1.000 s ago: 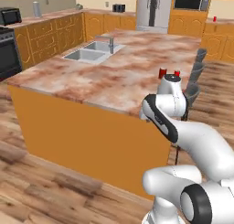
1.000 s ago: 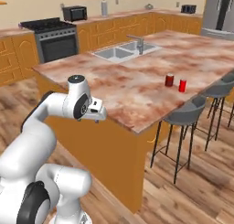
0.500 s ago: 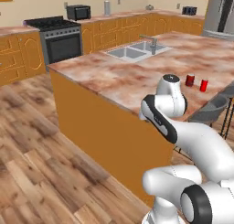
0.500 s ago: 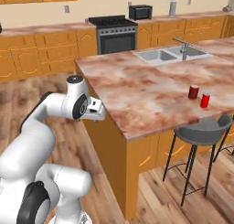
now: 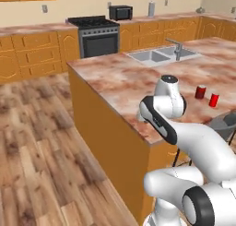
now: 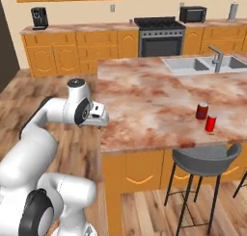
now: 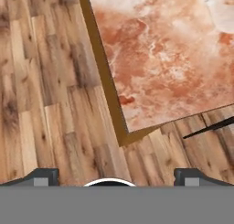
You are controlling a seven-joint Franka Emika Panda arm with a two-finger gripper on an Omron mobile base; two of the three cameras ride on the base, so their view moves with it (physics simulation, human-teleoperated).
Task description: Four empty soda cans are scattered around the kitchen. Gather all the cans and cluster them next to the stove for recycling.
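Both base views catch a stool [image 6: 205, 158]; two red soda cans [image 6: 206, 117] stand upright together; gripper [image 7: 116, 176] spread wide, empty

arm [image 5: 203, 142]: glossy white shells, rounded and thick — smooth tube sections joined at bulging elbows
joints: dark bands and black round caps where sections meet; one large black disc with a grey ring low on the body [image 6: 34, 220]
shoulder seam: a black curved strip edges the white shell near the upper joint [image 5: 159, 121]
top cap: a white dome with a small dark grey circle on its crown [image 6: 75, 83]
hand [image 6: 98, 115]: a small white boxy block with dark patches on its face
finger tips [image 7: 41, 176]: two short dark grey blocks, squared off — each with a lighter grey pad on its face
surface: plain, with no visible cables, screws or lettering
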